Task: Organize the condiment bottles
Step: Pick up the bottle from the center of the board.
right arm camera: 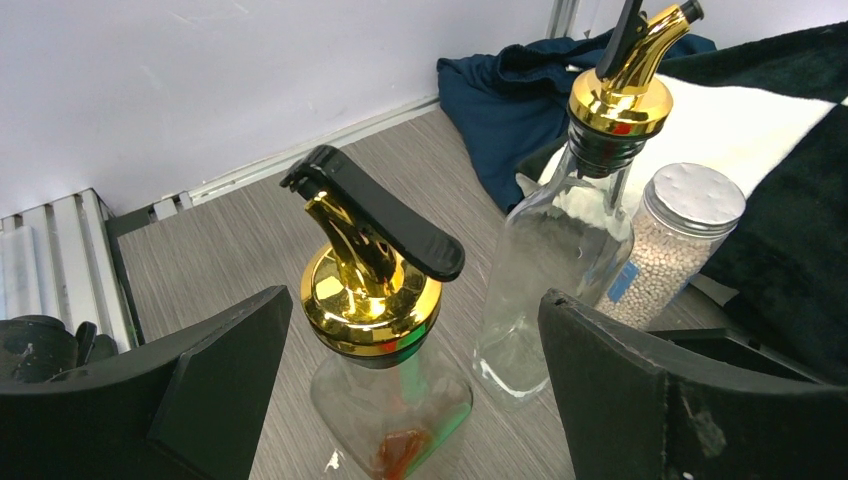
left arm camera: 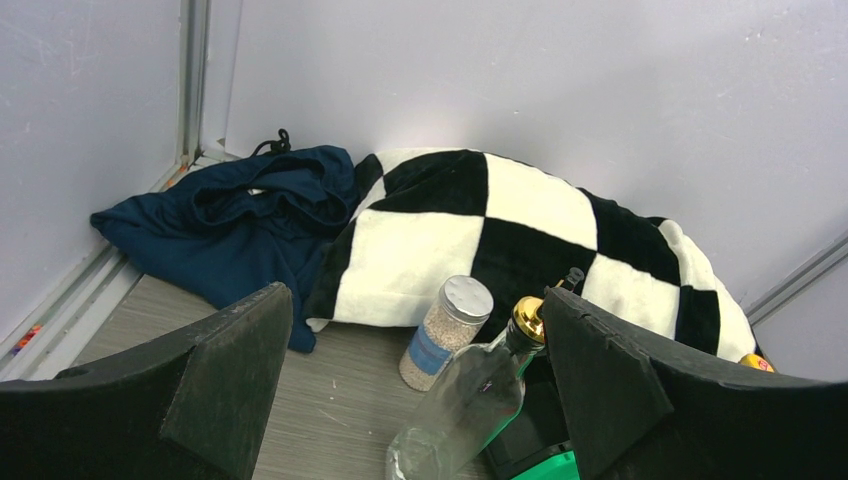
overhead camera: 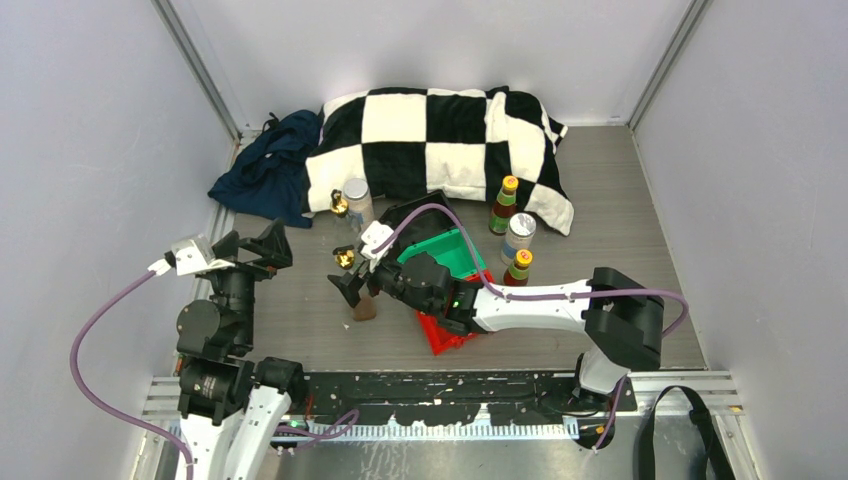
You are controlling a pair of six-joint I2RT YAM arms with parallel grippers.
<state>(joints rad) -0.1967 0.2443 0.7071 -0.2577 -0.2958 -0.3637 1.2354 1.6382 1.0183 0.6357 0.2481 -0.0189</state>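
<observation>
A clear glass bottle (right arm camera: 385, 400) with a gold pourer top stands on the table between the open fingers of my right gripper (right arm camera: 415, 330), untouched on both sides. In the top view this bottle (overhead camera: 362, 306) is under the right gripper (overhead camera: 352, 285). Behind it stand a second glass bottle (right arm camera: 555, 270) and a silver-lidded shaker jar (right arm camera: 680, 245). My left gripper (left arm camera: 415, 390) is open and holds nothing; a glass bottle (left arm camera: 465, 400) and the jar (left arm camera: 447, 330) lie ahead of it. Two yellow-capped sauce bottles (overhead camera: 504, 205) (overhead camera: 518, 268) and another shaker jar (overhead camera: 519, 236) stand at the right.
Black (overhead camera: 415, 222), green (overhead camera: 455, 252) and red (overhead camera: 445, 335) bins stand in a row under the right arm. A black-and-white checked pillow (overhead camera: 430, 140) and a dark blue garment (overhead camera: 265, 165) fill the back. Grey walls close in the sides.
</observation>
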